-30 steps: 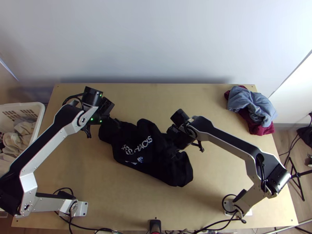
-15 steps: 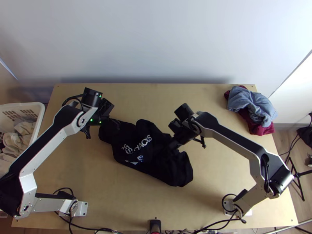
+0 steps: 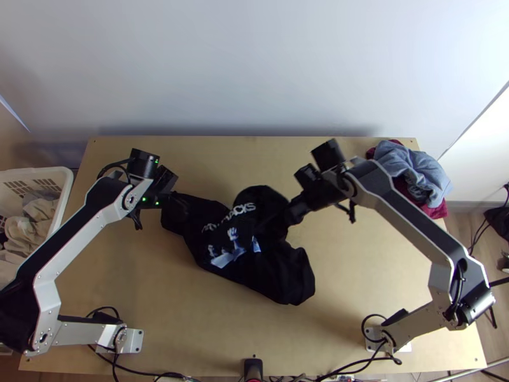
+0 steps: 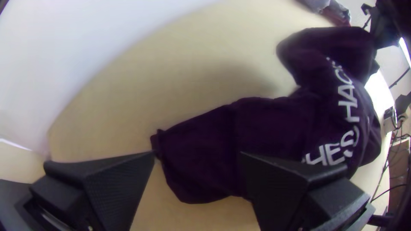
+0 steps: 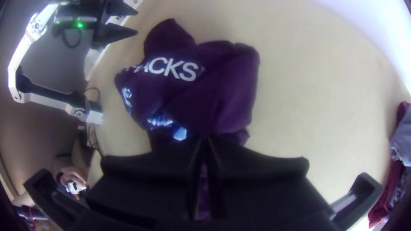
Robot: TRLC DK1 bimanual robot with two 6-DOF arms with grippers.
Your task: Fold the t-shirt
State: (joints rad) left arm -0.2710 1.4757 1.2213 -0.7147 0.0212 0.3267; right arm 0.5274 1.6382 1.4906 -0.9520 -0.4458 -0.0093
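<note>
A black t-shirt [image 3: 280, 270] with white lettering lies bunched on the middle of the table, its upper right part raised toward my right gripper [image 3: 289, 216]. In the right wrist view my right gripper [image 5: 205, 143] is shut on the shirt [image 5: 231, 90], cloth showing between its fingers. At the shirt's left end is my left gripper [image 3: 175, 204]. In the left wrist view my left gripper [image 4: 197, 156] stands open, the sleeve-like end of the shirt [image 4: 197, 162] between and beneath its fingers.
Blue-grey and dark red cloths [image 3: 410, 169] lie piled at the table's back right corner. A white basket [image 3: 63, 191] holding light cloths stands at the left. A person's hand [image 5: 75, 175] is low at the left in the right wrist view.
My right gripper has moved up the picture and to the right, drawing part of the shirt with it and uncovering more of the print. My left gripper has shifted slightly left.
</note>
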